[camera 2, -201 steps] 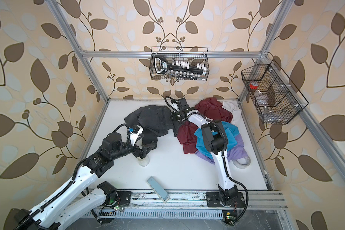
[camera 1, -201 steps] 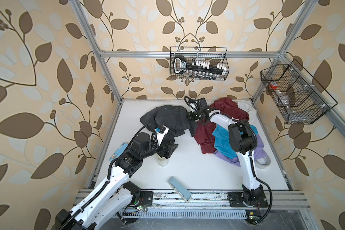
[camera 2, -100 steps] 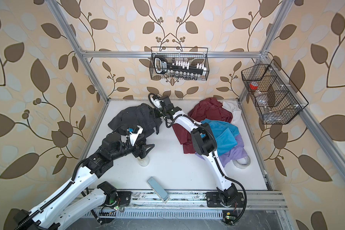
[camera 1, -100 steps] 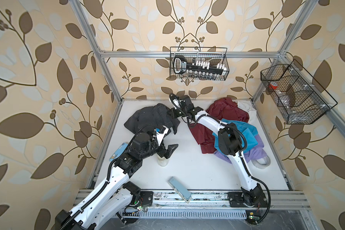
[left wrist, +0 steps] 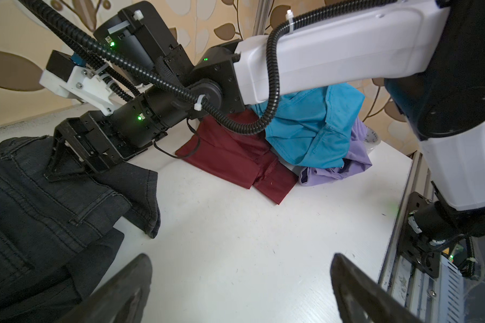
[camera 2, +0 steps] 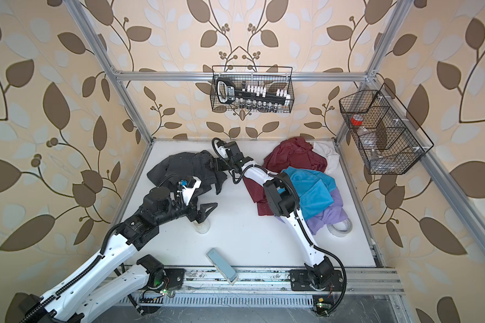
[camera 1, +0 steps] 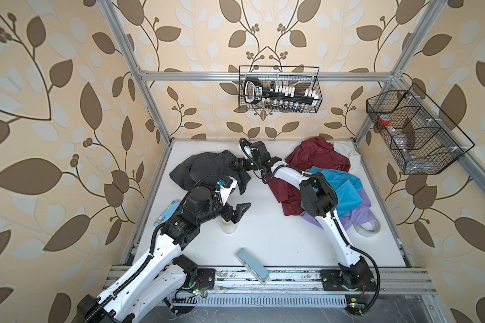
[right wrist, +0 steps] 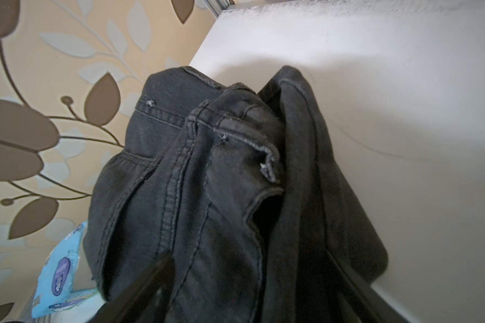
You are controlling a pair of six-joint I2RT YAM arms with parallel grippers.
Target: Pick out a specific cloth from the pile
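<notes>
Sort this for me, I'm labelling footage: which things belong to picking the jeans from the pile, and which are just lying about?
Job: dark grey jeans, lying apart; pile of maroon, teal, lavender and white garments.
Lying about: tape roll, blue wipes packet, small white jar, pale blue block, two wire baskets.

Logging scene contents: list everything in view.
jeans: one, dark grey, table's back left
maroon shirt: one, maroon, back of pile
teal shirt: one, teal, atop pile
lavender shirt: one, lavender, pile's front
white cloth: one, white, back right corner
tape roll: one, white, beside lavender shirt
jar: one, whitish, left of centre
flat box: one, grey-blue, front edge
wipes pack: one, light blue, left edge
wire baskets: two, black, on walls
table: one, white
left pincer: one, black, open, over jar
right pincer: one, black, open, at jeans
</notes>
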